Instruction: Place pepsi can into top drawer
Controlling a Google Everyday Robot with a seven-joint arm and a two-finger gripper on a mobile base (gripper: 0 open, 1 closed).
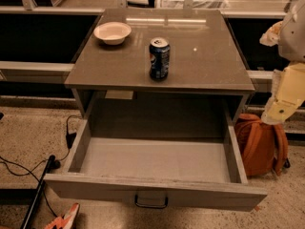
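Can (159,58) stands ungrasped, drawer (155,159) open below it, gripper (284,98) well to its right, fully open; reaching and grasping likely come next.

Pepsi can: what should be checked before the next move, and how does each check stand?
1. Pepsi can upright on the countertop: ok.
2. White bowl apart from the can: ok.
3. Top drawer pulled open below the can: ok.
4. Pincer at the can: not ok; it hangs at the right edge, above the orange backpack.
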